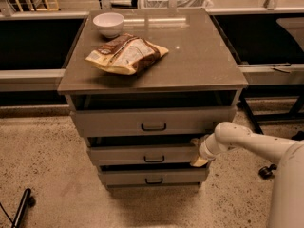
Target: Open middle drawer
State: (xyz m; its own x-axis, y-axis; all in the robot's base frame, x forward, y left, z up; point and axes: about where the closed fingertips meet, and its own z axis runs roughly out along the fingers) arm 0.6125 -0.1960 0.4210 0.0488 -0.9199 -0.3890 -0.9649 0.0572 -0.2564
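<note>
The gripper [197, 152] sits at the right end of the middle drawer [123, 156], and its white arm [259, 144] crosses the space right of the cabinet [199, 56]. The drawer's black handle [154, 159] is uncovered and faces speckled floor [52, 165]. The top drawer [109, 122] is close above, with a narrow dark gap between. The bottom drawer [123, 177] is close below. A black pole [21, 210] lies on the floor to the left, and a caster [265, 171] stands to the right.
</note>
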